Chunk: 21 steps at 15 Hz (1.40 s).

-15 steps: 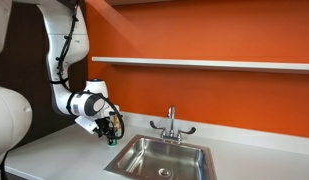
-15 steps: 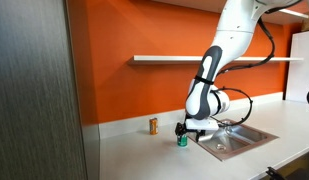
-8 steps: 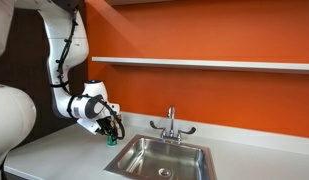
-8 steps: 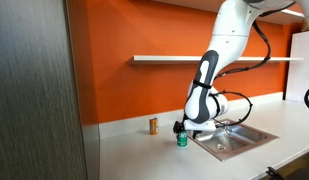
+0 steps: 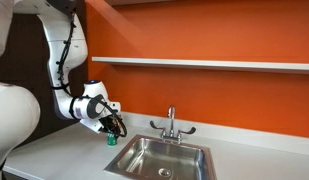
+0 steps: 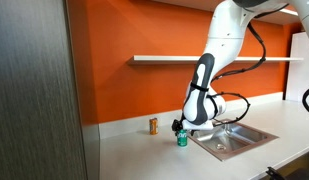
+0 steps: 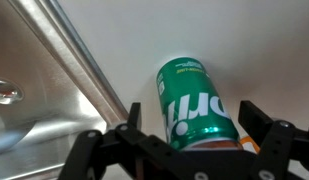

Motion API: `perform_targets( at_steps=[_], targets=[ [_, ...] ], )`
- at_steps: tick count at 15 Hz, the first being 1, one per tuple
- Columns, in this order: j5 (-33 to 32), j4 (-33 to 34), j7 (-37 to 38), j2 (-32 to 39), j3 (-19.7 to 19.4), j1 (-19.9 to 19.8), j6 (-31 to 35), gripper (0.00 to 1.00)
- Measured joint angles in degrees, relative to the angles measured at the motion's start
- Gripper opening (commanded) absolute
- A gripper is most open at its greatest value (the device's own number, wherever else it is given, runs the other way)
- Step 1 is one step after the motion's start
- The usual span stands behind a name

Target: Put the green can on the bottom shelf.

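my gripper (image 7: 191,120) hangs with jaws wide apart, the can (image 7: 194,95) between them on the counter (image 7: 244,40), near the sink (image 7: 44,100); my frame partly hides its top.

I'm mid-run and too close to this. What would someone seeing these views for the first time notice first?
The vivid orange wall dominates both exterior views, with the pale bottom shelf running along it. Next comes the white arm, bent low over the grey countertop beside the steel sink. In the wrist view the green can fills the middle, with the open claw reaching to either side of it.
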Motion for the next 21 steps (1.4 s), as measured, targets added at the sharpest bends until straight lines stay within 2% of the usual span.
perform_targets(
  at_steps=[9, 10, 11, 15, 16, 21],
  targets=[
    [0.0, 1.6, 0.0, 1.3, -4.1, 4.6, 0.0, 1.0],
    [0.0, 1.7, 0.0, 1.4, -4.5, 4.9, 0.0, 0.75],
    [0.0, 1.8, 0.0, 1.4, -4.8, 5.2, 0.0, 0.74],
    [0.0, 2.2, 0.0, 1.8, -5.3, 5.7, 0.0, 0.42],
    [0.0, 2.4, 0.0, 1.9, -5.3, 5.7, 0.1, 0.39],
    [0.0, 2.9, 0.1, 2.3, -5.3, 5.7, 0.1, 0.39]
  ],
)
